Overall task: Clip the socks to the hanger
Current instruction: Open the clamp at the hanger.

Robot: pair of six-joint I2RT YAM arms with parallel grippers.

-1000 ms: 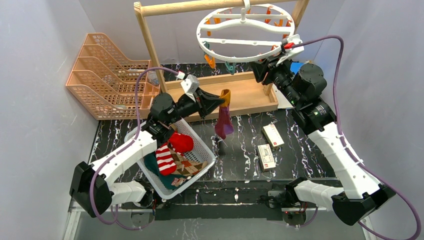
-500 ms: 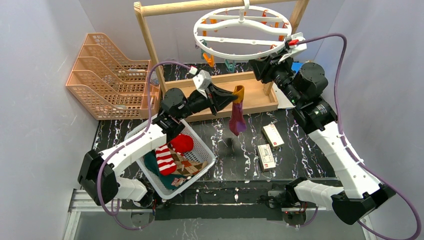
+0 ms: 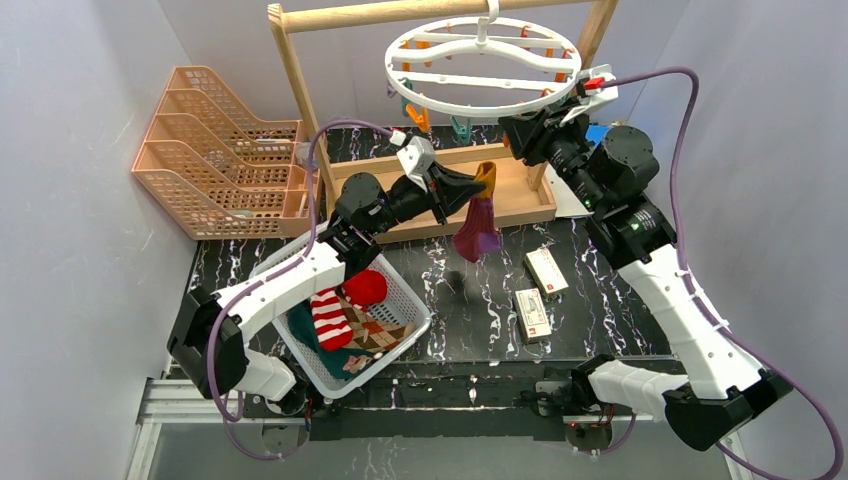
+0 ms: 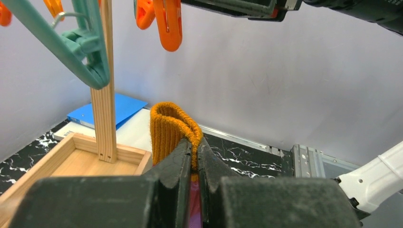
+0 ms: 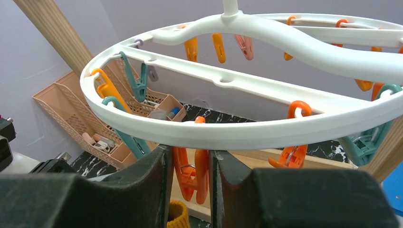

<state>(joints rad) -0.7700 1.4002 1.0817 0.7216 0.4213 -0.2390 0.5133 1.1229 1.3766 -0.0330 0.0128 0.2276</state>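
Observation:
My left gripper [image 3: 482,186] [image 4: 195,145] is shut on the orange cuff of a maroon-purple sock [image 3: 478,226] [image 4: 167,124], which hangs below it over the table. The cuff is just under the near rim of the white hanger [image 3: 480,111] [image 5: 237,135]. From the right, my right gripper [image 3: 517,128] [image 5: 187,159] reaches under that rim with its fingers pressed on both sides of an orange clip [image 5: 194,172]. The cuff [image 5: 178,212] shows right below this clip. More socks lie in the white basket [image 3: 418,305]: red-and-white striped [image 3: 330,318], red [image 3: 366,286], argyle [image 3: 376,330], dark teal [image 3: 312,338].
The hanger hangs from a wooden frame rack [image 3: 298,90] whose tray base [image 3: 505,197] lies under the sock. A peach organizer [image 3: 215,150] stands at the back left. Two small boxes [image 3: 546,272] [image 3: 532,313] lie right of centre. Other orange [image 4: 167,24] and teal [image 4: 86,53] clips dangle nearby.
The left arm has carried the sock up and to the right, toward the hanger's near rim. The right gripper's fingers have narrowed onto the orange clip, and the ring has shifted slightly left.

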